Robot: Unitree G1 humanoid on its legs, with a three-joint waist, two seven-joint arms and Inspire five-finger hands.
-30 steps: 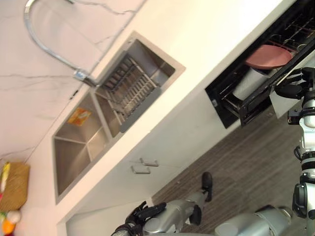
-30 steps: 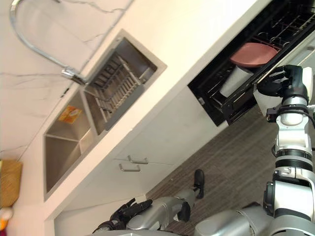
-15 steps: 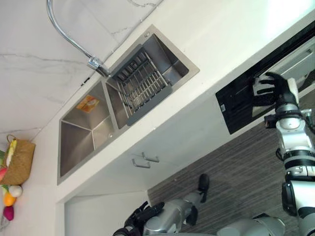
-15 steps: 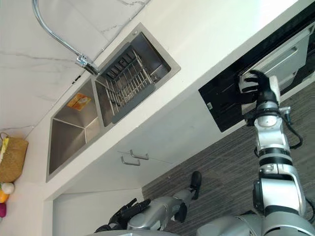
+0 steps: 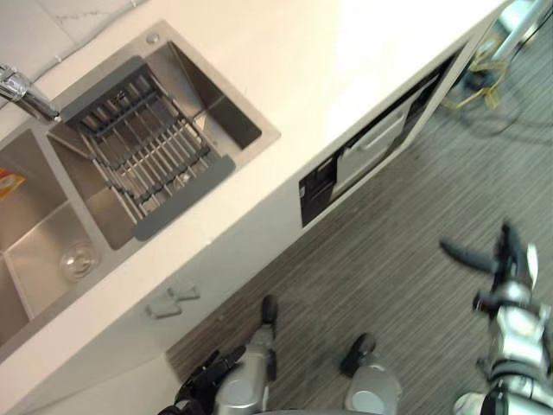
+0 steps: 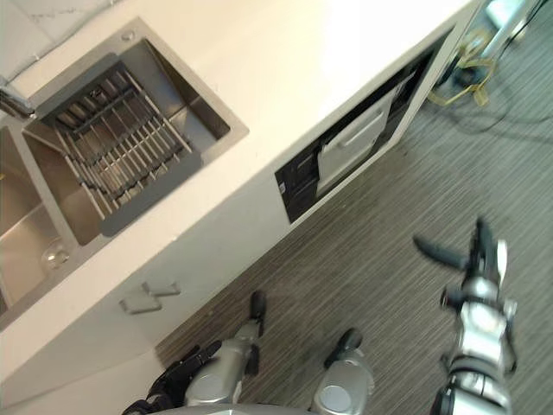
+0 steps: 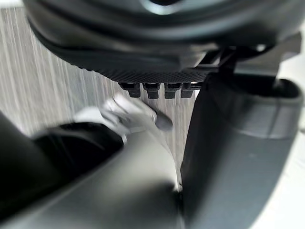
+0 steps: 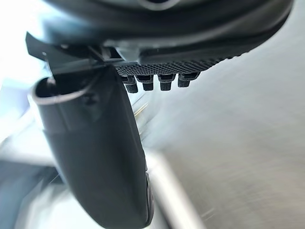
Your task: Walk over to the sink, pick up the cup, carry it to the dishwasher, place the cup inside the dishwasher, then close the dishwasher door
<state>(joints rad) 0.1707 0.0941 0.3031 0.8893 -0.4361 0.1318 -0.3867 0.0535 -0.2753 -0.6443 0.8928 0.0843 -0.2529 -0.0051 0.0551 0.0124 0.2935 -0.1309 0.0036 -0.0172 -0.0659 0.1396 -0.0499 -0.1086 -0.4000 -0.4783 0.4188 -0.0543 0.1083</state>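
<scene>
— Right hand (image 5: 504,259)?
— Three o'clock, fingers straight, empty, as for a flat push; well apart from the dishwasher door (image 5: 371,143) at two o'clock, seemingly shut. Left hand (image 5: 200,385) hangs relaxed at seven.
— Cup?
— Probably inside; neither hand holds it.

Strong overhead light, glare on the counter (image 5: 363,43)
Right of the sink (image 5: 200,91) the white counter burns out to plain white. Inside the sink the steel walls gleam pale while the deepest corner goes dark. Below the sink the cabinet front (image 5: 233,251) lies in soft shade; the floor (image 5: 406,199) beyond it is evenly lit.
</scene>
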